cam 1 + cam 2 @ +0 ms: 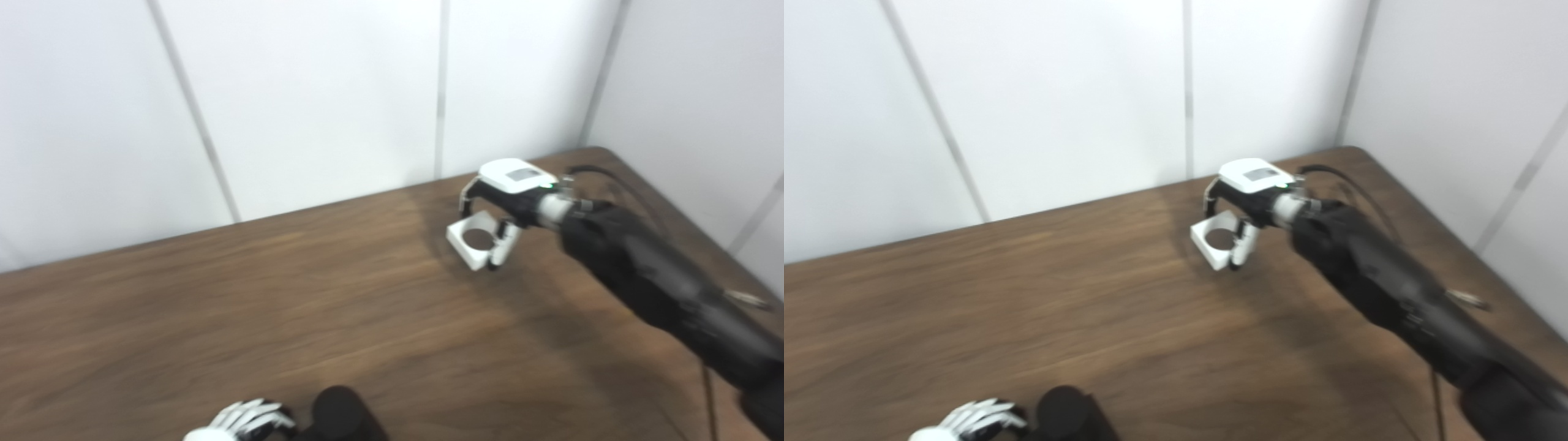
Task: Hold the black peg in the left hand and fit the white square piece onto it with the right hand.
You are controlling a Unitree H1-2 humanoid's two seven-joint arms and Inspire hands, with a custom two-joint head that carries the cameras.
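White square piece (474, 239); black peg (340, 413); white-black hands: right (505, 196), left (242, 421); brown woodgrain table (245, 318); white walls (306, 92).

White hand (508, 196), black cabled arm (661, 282)

dark wooden table (245, 318), white square piece (474, 240) on its far right part

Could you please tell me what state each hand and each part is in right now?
right hand: reached across the table, fingers curled around the white square piece
white square piece: in the right hand, round hole showing and empty
black peg: at the near edge beside the left hand, partly out of view
left hand: next to the peg, grip unclear
table: brown wood
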